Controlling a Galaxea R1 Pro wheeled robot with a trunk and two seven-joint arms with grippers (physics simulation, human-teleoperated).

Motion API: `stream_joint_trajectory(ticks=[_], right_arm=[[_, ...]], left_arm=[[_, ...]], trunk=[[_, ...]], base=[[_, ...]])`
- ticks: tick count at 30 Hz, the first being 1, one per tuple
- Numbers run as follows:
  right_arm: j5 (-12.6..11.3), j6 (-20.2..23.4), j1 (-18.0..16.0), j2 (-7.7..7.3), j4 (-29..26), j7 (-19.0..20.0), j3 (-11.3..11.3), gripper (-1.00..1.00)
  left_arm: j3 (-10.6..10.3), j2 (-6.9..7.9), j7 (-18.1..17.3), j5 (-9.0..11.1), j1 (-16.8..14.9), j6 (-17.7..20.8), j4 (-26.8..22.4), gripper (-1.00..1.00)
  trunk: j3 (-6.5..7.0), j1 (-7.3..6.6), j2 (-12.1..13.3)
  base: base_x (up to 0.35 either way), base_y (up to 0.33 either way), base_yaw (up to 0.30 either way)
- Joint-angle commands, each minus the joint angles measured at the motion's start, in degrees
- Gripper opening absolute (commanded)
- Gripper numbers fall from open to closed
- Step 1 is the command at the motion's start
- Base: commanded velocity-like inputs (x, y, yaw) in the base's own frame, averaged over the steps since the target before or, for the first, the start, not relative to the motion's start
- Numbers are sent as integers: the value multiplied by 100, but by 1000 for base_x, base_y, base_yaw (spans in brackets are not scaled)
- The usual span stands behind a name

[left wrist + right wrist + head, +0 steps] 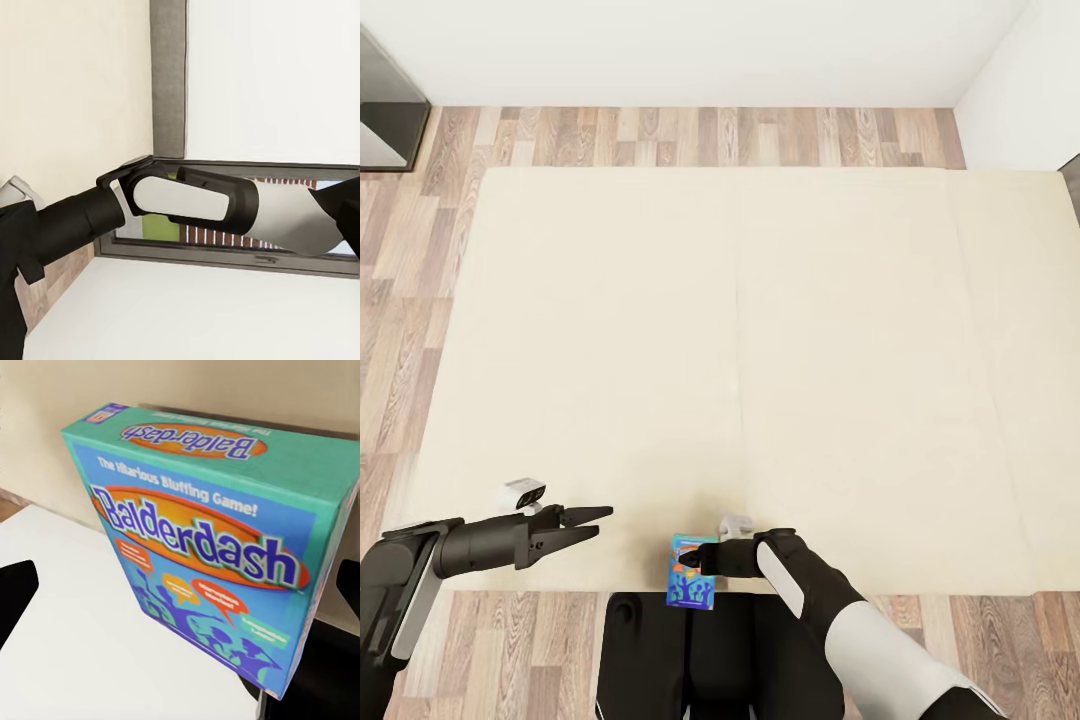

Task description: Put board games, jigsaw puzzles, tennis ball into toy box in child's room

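The right tool (695, 560) is clamping the blue board game (691, 583) (its lid reading "Balderdash" in the right wrist view (217, 555)) at the bed's near edge, above the robot's trunk. Just to the left, the left tool (595, 522) is hovering with fingers slightly apart, gripping nothing. Beyond them the cream bed (840, 330) is stretching toward the wood floor (690, 135) and white wall.

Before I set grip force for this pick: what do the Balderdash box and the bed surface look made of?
The Balderdash box looks like printed cardboard with a slightly glossy finish: sharp folded edges, flat faces, full-colour print. The bed looks like matte cream fabric or foam, uniform with two faint seams; as a render, its softness can't be judged.
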Motion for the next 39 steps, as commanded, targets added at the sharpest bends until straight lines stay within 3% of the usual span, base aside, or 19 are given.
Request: stream_joint_trajectory(ticks=[1,39], right_arm=[[5,20,-2,0,-2,11,2,100],[0,67,-2,0,-3,-21,-8,100]], left_arm=[[1,2,-22,-2,-1,61,-2,100],[3,44,-22,-2,-1,62,-2,100]], trunk=[[-6,3,-9],[-6,3,-9]], base=[[0,5,0],[0,13,0]])
